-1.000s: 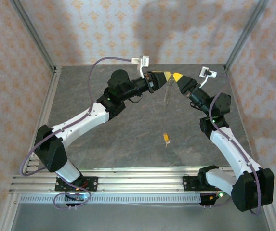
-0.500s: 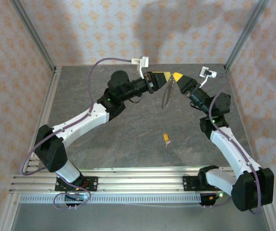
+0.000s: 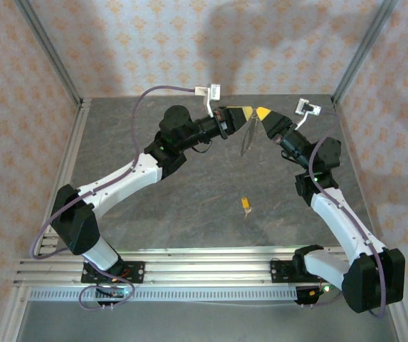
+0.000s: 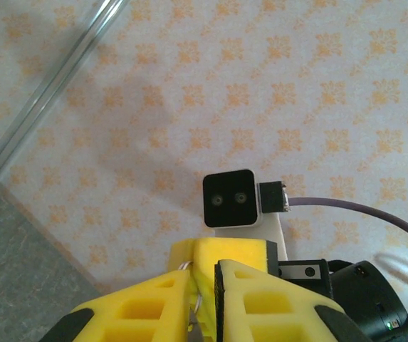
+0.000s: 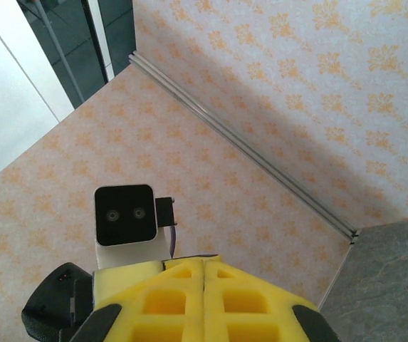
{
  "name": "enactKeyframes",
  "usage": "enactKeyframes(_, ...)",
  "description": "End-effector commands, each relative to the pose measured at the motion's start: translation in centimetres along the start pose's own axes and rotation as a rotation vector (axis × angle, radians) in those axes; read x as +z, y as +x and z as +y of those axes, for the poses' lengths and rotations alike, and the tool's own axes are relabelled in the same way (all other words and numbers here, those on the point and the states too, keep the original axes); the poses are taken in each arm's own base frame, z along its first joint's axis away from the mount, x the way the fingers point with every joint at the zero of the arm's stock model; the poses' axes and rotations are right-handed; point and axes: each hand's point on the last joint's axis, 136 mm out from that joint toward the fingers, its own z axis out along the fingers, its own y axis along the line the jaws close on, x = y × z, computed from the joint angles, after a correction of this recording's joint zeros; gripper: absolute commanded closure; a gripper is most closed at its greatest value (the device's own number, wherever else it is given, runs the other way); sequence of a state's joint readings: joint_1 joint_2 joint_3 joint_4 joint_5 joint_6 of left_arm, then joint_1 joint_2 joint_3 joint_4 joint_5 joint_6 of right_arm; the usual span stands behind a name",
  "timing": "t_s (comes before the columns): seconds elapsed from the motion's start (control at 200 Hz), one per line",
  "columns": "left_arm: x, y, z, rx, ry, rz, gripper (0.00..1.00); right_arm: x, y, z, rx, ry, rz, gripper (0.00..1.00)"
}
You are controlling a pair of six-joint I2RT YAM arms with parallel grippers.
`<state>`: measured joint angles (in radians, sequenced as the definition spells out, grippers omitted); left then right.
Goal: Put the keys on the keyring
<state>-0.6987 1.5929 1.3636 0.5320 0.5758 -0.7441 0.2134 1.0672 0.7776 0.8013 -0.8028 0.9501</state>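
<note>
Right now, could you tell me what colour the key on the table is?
Orange-yellow key, clearest in the top external view.

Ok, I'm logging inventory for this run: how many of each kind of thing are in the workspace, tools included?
key: 1
keyring: 1
tools, left tool and right tool: 2
Total: 4

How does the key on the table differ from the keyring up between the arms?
Pose: the key lies flat on the table; the keyring hangs in the air where the left gripper and right gripper meet. Colour: the key has an orange-yellow head; the keyring is pale thin wire. Size: the key looks shorter than the keyring. Both are small and slim.
</note>
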Motion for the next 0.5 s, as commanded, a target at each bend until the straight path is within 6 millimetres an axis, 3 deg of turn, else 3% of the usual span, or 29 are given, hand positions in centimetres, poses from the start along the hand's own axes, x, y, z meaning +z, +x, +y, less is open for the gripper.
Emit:
enactKeyframes(0.0,0.21,0.48,-0.99,0.005,0.053,0.005,0.82,0.0,-0.75,1.94,-0.041,-0.056,-0.029,1.0)
enactKeyframes(0.36,0.11,1.18,-0.7,-0.001,0.047,0.013,0.8,-0.06,-0.87,1.73,-0.041,-0.049,-0.038,1.0)
enactKeyframes(0.495,0.23,1.25,-0.72,-0.001,0.051,0.015,0.83,-0.03,-0.84,1.75,-0.041,-0.05,-0.034,1.0)
